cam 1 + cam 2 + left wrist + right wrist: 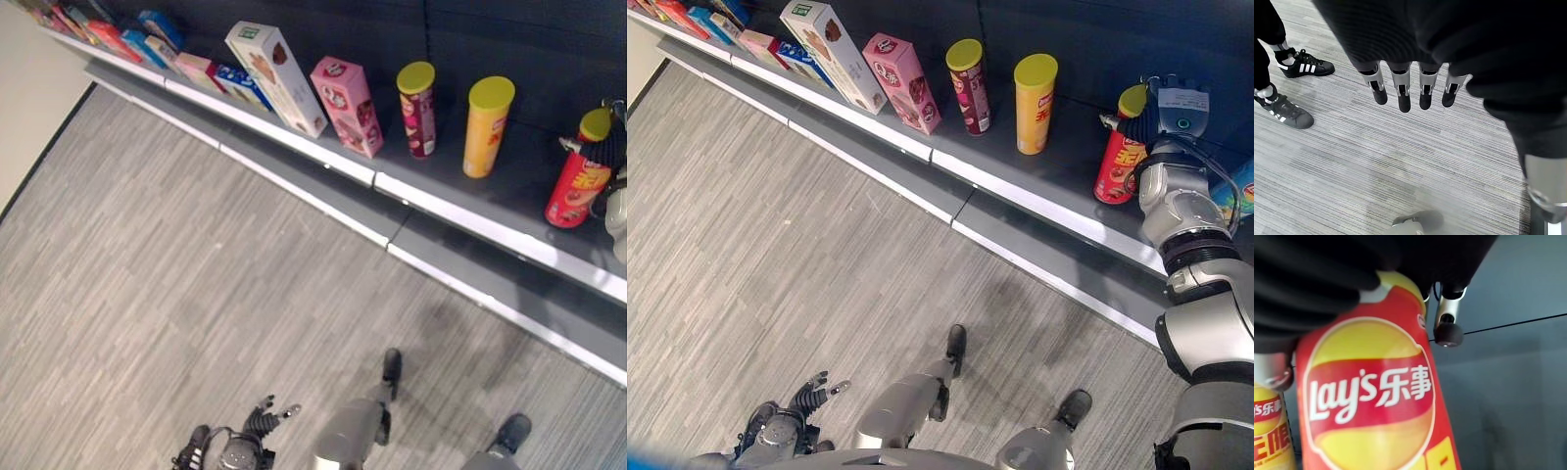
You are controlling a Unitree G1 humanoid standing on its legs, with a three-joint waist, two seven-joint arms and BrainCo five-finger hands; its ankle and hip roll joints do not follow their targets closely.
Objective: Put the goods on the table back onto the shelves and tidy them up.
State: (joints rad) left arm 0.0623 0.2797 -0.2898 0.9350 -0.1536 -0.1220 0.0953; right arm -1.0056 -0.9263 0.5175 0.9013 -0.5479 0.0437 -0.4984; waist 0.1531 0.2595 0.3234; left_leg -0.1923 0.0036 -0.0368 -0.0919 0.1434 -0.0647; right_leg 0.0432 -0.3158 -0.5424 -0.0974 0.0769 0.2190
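The right hand (1169, 106) is wrapped around the red can (1117, 157), which stands upright on the shelf (1038, 201), right of the yellow can (1035, 103). Letting go unevenly could tip it. The left hand (813, 392) hangs low, fingers straight.

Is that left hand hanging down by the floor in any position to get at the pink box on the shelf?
Probably not as it stands. The left hand hangs low over the floor with straight fingers, while the pink box stands up on the shelf, well away across open floor. Nothing blocks it; the arm would have to lift.
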